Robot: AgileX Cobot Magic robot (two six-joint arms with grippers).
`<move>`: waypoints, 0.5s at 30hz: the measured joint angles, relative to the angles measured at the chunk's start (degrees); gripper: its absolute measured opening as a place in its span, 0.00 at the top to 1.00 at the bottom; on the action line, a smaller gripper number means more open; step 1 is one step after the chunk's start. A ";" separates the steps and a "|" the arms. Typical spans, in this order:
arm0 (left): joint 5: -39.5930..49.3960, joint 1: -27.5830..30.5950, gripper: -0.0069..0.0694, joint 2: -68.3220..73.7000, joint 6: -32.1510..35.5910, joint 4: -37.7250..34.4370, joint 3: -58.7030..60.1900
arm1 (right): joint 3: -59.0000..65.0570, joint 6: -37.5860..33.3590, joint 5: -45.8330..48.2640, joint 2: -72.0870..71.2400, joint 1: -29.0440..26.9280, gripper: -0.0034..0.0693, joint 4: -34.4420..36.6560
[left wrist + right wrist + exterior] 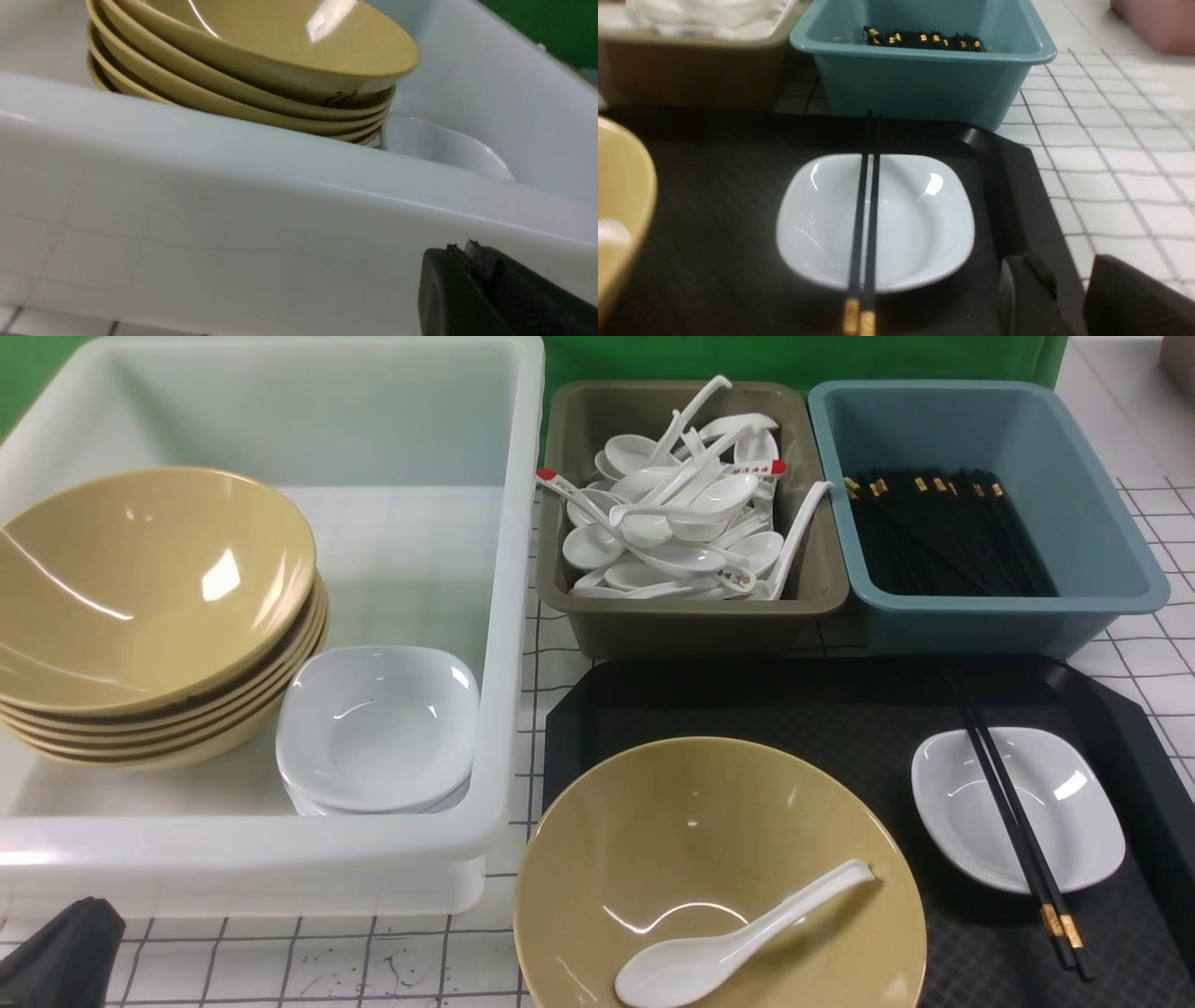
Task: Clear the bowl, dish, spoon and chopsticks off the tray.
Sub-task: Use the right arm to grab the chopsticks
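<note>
A large mustard-yellow bowl (719, 831) stands at the near left of the black tray (840, 709). A plain white spoon (738, 943) lies inside the bowl. At the tray's right sits the small white dish (1055, 803), and the black chopsticks (1004, 803) lie across it with their gold bands toward me. My right gripper (1059, 268) hovers open over the tray's right rim, beside the dish (920, 219) and chopsticks (866, 210), with nothing between its fingers. My left gripper (462, 249) is shut and empty, low outside the white tub's near wall, and shows at the front view's bottom left corner (61, 957).
The translucent white tub (509, 616) on the left holds a stack of yellow bowls (149, 607) and stacked white dishes (373, 728). Behind the tray stand an olive bin (691, 625) full of white spoons and a blue bin (1102, 569) holding several chopsticks.
</note>
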 joint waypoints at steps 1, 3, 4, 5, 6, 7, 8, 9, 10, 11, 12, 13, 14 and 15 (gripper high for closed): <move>-0.11 0.00 0.92 0.00 -0.82 -3.44 0.00 | 0.00 3.30 0.00 0.00 0.00 0.63 0.00; -0.45 0.00 0.92 0.00 -4.30 -15.62 0.00 | 0.00 12.68 0.00 0.00 0.00 0.63 0.10; -0.61 0.00 0.92 0.00 -5.70 -19.24 0.00 | 0.00 17.45 0.00 0.00 0.00 0.63 0.07; -1.02 0.00 0.92 0.00 -7.62 -27.45 0.00 | 0.00 25.65 0.00 0.00 0.00 0.63 0.12; -1.33 0.00 0.92 0.00 -8.64 -31.68 0.00 | 0.00 31.79 -0.06 0.00 0.00 0.63 0.11; -1.66 0.00 0.92 0.00 -9.71 -37.15 0.00 | 0.00 41.38 -0.23 0.00 0.00 0.63 0.19; -2.06 0.00 0.92 0.00 -9.97 -40.12 0.00 | 0.00 47.48 -0.36 0.00 0.00 0.63 0.18; -2.06 0.00 0.92 0.00 -9.98 -40.77 0.00 | 0.00 48.90 -0.37 0.00 0.00 0.63 0.20; -2.75 0.00 0.92 0.00 -10.03 -44.36 0.00 | 0.00 58.51 -0.57 0.00 0.00 0.63 0.25; -3.02 0.00 0.92 0.00 -10.06 -46.21 0.00 | 0.00 62.54 -0.68 0.00 0.00 0.63 0.25; -3.29 0.00 0.92 0.00 -10.06 -47.75 0.00 | 0.00 64.54 -0.75 0.00 0.00 0.63 0.25; -3.66 0.00 0.92 0.00 -10.10 -48.96 0.00 | 0.00 66.13 -0.82 0.00 0.00 0.63 0.25; -3.94 0.00 0.92 0.00 -10.10 -49.70 0.00 | 0.00 66.40 -0.82 0.00 0.00 0.63 0.18; -4.22 0.00 0.92 0.00 -10.10 -50.53 0.00 | 0.00 66.12 -0.82 0.00 0.00 0.63 -0.22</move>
